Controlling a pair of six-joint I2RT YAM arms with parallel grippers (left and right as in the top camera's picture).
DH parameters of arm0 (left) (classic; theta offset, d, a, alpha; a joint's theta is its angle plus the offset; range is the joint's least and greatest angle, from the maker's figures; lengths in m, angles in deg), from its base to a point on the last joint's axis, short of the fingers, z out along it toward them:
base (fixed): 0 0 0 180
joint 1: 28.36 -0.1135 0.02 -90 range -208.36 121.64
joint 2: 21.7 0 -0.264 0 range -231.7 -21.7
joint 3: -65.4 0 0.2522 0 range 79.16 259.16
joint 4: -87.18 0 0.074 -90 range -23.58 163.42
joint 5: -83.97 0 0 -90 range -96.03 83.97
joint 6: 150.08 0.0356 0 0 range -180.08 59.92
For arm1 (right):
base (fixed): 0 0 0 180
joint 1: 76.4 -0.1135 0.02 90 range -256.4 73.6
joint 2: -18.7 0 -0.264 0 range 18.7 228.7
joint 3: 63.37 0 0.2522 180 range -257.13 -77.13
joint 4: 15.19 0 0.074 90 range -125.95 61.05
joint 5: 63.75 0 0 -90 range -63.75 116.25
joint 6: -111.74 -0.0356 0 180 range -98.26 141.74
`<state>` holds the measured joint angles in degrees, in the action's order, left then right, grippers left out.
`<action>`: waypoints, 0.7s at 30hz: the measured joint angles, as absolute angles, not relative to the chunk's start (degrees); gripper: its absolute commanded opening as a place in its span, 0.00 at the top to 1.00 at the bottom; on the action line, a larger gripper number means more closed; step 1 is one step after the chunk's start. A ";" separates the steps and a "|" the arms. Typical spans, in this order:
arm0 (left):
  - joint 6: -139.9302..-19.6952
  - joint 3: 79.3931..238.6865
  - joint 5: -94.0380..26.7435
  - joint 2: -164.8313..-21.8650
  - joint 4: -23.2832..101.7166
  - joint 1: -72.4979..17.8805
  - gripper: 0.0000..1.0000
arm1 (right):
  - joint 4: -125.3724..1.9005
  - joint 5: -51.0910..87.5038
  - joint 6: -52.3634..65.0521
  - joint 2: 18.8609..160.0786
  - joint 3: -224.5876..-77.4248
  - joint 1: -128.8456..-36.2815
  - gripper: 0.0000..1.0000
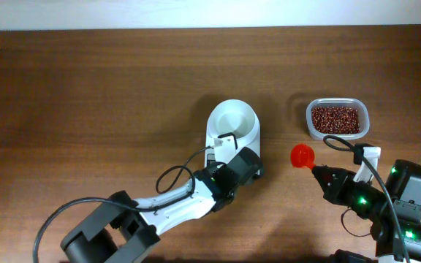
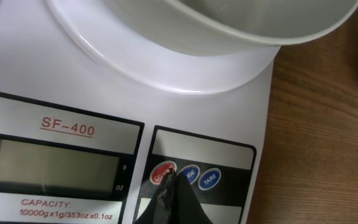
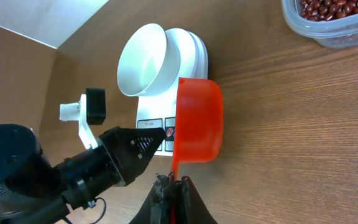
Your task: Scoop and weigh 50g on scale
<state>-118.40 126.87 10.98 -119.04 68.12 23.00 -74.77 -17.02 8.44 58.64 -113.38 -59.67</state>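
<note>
The white scale [image 1: 212, 137] carries an empty round white bowl [image 1: 233, 123] at the table's middle. My left gripper [image 2: 173, 182] is shut, and its tip rests on the scale's red button [image 2: 161, 172], beside two blue buttons. The grey display [image 2: 55, 163] shows no digits. From above, the left gripper [image 1: 248, 162] covers the scale's front. My right gripper [image 3: 174, 182] is shut on the handle of a red scoop [image 3: 197, 118], held above the wood right of the scale. From above, no beans show in the scoop [image 1: 302, 155]. The dark red-brown beans [image 1: 335, 119] fill a tub.
The clear plastic tub [image 1: 365, 111] of beans stands at the right, just behind the scoop. A black cable [image 1: 172, 177] loops off the left arm near the scale. The wall edge runs along the table's far side.
</note>
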 measured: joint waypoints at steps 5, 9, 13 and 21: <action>-118.40 126.87 10.98 -119.87 68.56 22.56 1.00 | -75.23 -16.99 8.42 58.64 -113.38 -59.67 0.96; -119.10 126.87 10.98 -120.20 68.56 22.51 1.00 | -75.25 -16.99 8.42 58.64 -113.38 -59.67 0.96; -119.32 126.87 10.98 -120.46 68.56 22.49 1.00 | -75.25 -16.99 8.44 58.64 -113.38 -59.67 0.96; -120.13 126.87 10.96 -121.10 68.97 22.49 1.00 | -75.25 -16.99 8.44 58.64 -113.38 -59.67 0.96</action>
